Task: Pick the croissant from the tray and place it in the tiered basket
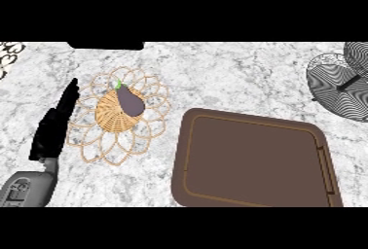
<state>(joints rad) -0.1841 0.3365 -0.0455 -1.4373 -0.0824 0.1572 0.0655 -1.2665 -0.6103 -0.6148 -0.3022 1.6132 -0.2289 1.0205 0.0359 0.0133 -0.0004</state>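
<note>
Marble counter [237, 78] in grey and white fills the frame. Brown tray [255, 163] sits lower right, wire tiered basket [343, 85] upper right. No croissant shows. An eggplant [131, 101] lies on a wicker mat [119, 116]. Left hand [54, 126] rests at left, fingers straight.

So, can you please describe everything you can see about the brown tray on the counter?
The brown tray is a flat rectangle with rounded corners and a low raised rim, marked by a thin lighter line just inside its edge. It looks like dark wood or plastic. It lies flat on the marble counter, slightly turned, at the lower right of the head view. Nothing lies on it: no croissant shows. No hand touches it, and it lies apart from the wicker basket to its left.
</note>
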